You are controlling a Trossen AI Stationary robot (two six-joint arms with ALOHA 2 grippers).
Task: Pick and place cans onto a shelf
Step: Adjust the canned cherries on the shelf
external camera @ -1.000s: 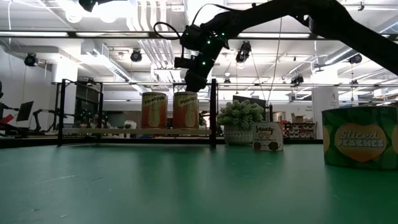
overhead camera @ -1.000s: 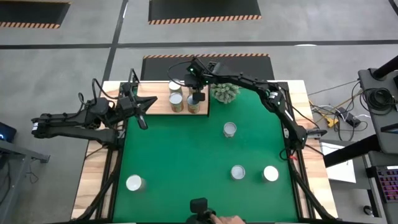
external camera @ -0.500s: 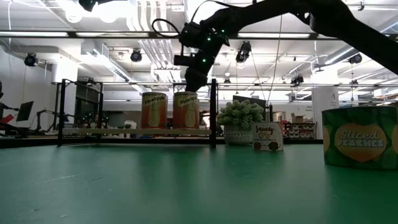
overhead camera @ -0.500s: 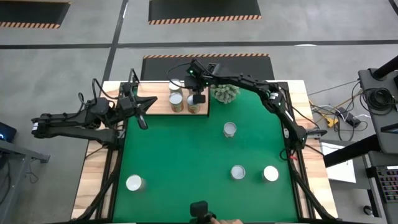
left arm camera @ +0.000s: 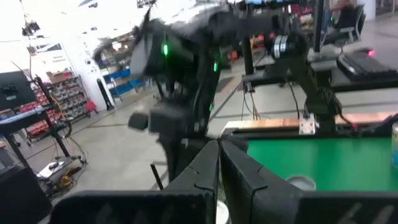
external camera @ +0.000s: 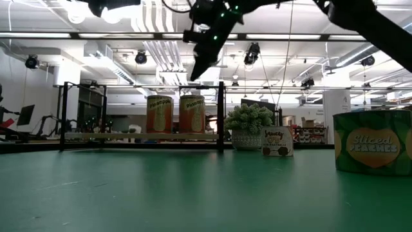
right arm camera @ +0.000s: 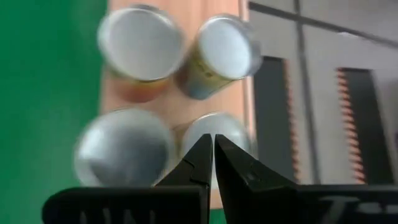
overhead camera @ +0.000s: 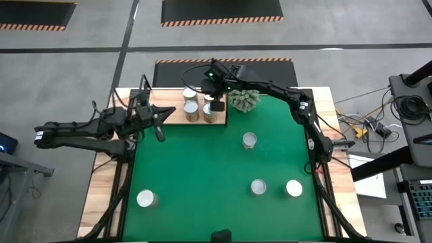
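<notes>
Cans [overhead camera: 200,107], four now, sit on the shelf [overhead camera: 172,115] beneath the right gripper [overhead camera: 217,98], which has lifted clear, fingers pressed together, empty; four remain.

Cans, eight, small upright tins with shiny silver-white tops.

Four stand on the shelf [overhead camera: 177,112], a flat pale wooden board at the far left of the green mat, grouped in a tight two-by-two cluster [right arm camera: 171,93] at its right end. From table height two of them show orange-tan labels: one [external camera: 159,115] beside the other [external camera: 192,114].

Four stand on the mat, well apart: one mid-table [overhead camera: 250,140], two near each other toward the near right [overhead camera: 258,187] [overhead camera: 293,188], and one alone at the near left [overhead camera: 146,198]. A green-labelled "Sliced Peaches" can [external camera: 372,151] shows closest in the low view.
</notes>
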